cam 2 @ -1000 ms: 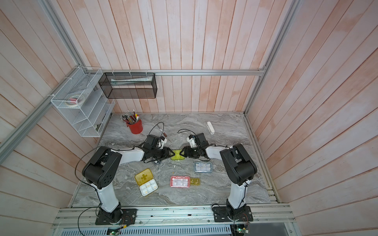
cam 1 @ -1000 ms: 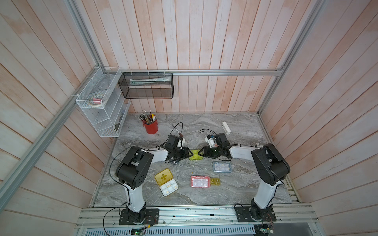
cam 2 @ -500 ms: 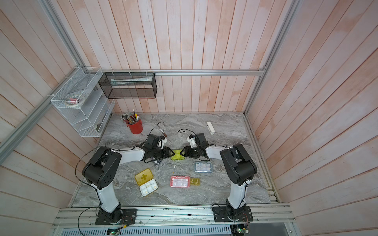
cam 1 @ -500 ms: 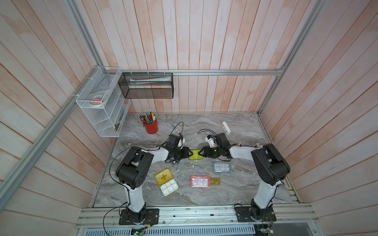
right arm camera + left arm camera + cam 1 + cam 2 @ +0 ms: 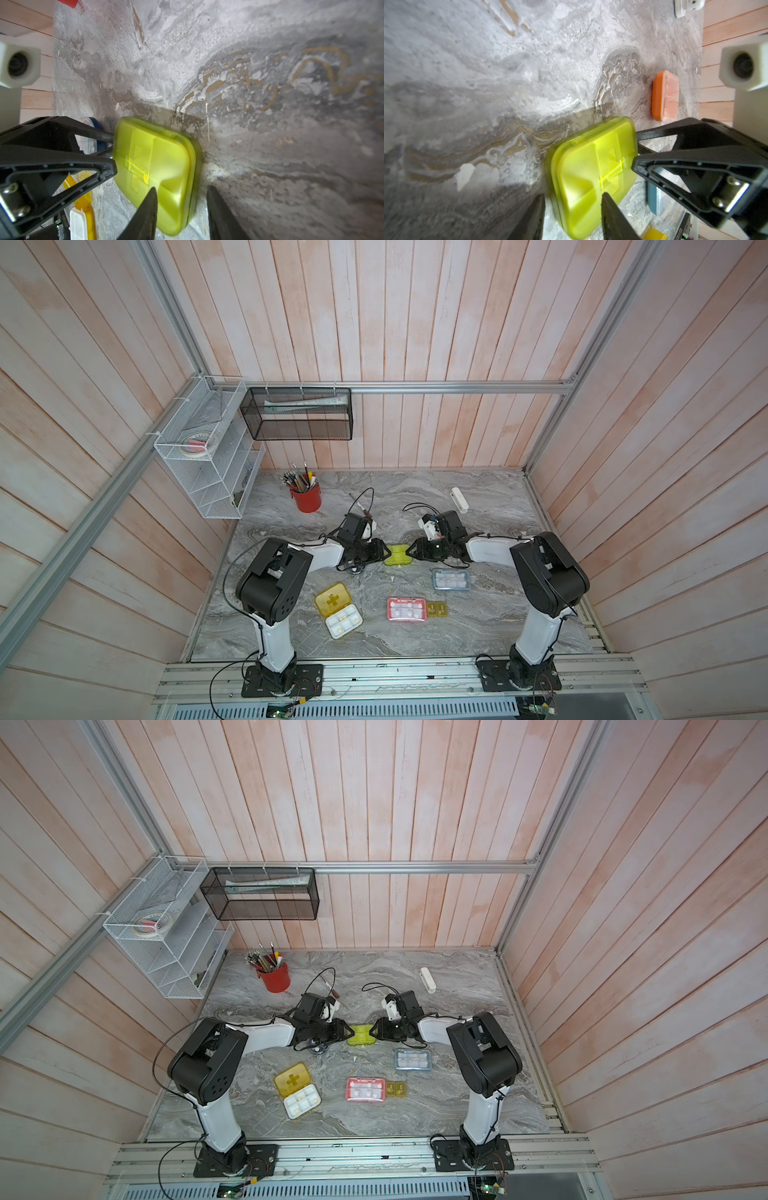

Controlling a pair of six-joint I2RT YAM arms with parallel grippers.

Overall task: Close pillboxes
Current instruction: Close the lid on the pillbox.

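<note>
Between half-spread fingers of left gripper (image 5: 573, 194) and right gripper (image 5: 181, 187) (neither seen clamping anything), a glossy round-cornered lime-green pillbox (image 5: 397, 554) is straddled on veined grey tabletop (image 5: 478, 635).

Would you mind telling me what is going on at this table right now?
The lime-green plastic pillbox at the middle of the marble table is being handled from both sides. The left gripper and the right gripper straddle its opposite ends, jaws apart, and its lid looks shut. Nearer the front, the yellow pillbox with a cross on its lid lies open.
</note>
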